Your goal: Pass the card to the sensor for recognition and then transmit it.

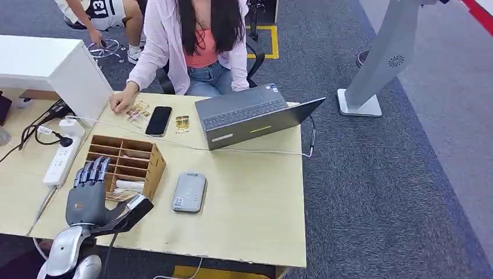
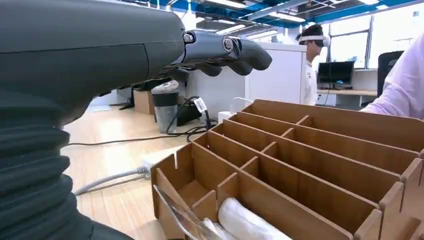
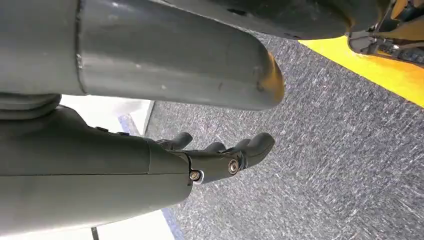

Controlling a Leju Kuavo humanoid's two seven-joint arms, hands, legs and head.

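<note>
Head view has the card (image 1: 120, 196) lying in the front compartment of the wooden organizer (image 1: 152, 163), partly under the left hand (image 1: 87, 192). That hand hovers over the box's front left corner, fingers straight and apart, gripping nothing. Grey sensor (image 1: 189, 192) sits just beside the organizer on the table (image 1: 250, 221). Right hand (image 3: 220, 155) hangs over carpet, fingers loosely curved, nothing in them.

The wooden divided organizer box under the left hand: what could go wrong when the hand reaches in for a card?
The left hand hovers open above the wooden divided organizer box; its narrow slots may catch the fingers. The box stands loose and might slide toward the grey card sensor. The white cable crosses the table behind.
</note>
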